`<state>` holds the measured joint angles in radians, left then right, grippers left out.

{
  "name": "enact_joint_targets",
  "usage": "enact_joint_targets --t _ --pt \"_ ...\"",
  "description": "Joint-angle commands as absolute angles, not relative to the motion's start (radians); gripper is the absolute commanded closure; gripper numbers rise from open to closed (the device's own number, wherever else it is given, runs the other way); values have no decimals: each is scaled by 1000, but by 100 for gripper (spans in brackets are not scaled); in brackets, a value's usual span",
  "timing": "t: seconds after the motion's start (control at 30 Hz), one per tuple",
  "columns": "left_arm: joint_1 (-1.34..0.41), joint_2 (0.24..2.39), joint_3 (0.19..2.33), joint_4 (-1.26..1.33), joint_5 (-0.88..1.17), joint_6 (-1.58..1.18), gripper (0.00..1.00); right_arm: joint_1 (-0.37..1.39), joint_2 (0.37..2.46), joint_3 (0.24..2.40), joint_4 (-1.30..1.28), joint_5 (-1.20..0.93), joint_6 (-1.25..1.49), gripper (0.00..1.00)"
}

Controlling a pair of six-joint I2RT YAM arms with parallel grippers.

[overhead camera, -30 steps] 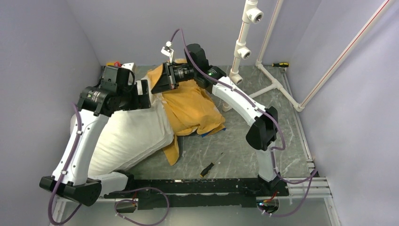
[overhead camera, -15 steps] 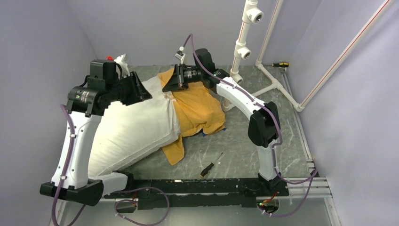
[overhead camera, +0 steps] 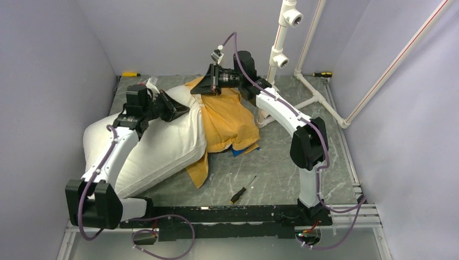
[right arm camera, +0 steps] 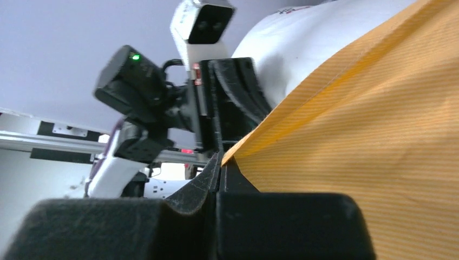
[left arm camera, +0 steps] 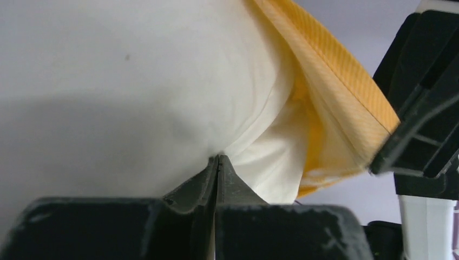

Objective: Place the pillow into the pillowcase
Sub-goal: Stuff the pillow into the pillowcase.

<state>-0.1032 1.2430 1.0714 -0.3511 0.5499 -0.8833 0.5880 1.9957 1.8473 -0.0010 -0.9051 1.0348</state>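
Note:
The plump white pillow (overhead camera: pixel 151 146) lies on the left of the table, its far end reaching into the mouth of the pillowcase (overhead camera: pixel 230 116), which shows its orange-yellow side. My left gripper (overhead camera: pixel 185 110) is shut, pinching a fold of the pillow's white cover near that mouth; in the left wrist view the closed tips (left arm camera: pixel 218 158) bite into the pillow (left arm camera: pixel 108 81), with the pillowcase's orange hem (left arm camera: pixel 335 92) just beyond. My right gripper (overhead camera: pixel 197 92) is shut on the pillowcase's upper edge (right arm camera: pixel 352 124) and holds it lifted over the pillow (right arm camera: pixel 303 49).
A small black-and-yellow screwdriver (overhead camera: pixel 242 190) lies near the front rail. Another screwdriver (overhead camera: pixel 130 73) lies at the back left, a third (overhead camera: pixel 322 74) at the back right. A white pipe frame (overhead camera: pixel 281 51) stands behind the right arm. Walls close in on three sides.
My left arm has dropped low onto the pillow and its jaws have gone from open to shut on the pillow's cover. The right gripper has carried the pillowcase edge slightly right.

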Motion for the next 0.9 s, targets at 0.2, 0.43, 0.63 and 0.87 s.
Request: enact_joint_targets --t 0.2,0.43,0.63,0.87 --pt "-194 1436 968 237 629 -1001 100 626 2048 2109 183 -1022 1220 100" --pt "-241 1514 905 397 515 -1012 100 713 2166 2315 309 -1071 1375 100" --pt "-211 1483 890 278 371 -909 100 855 2249 2482 393 -1176 1435 100" --pt "-100 1327 918 51 330 -838 100 863 2054 2111 -94 -1120 833 100"
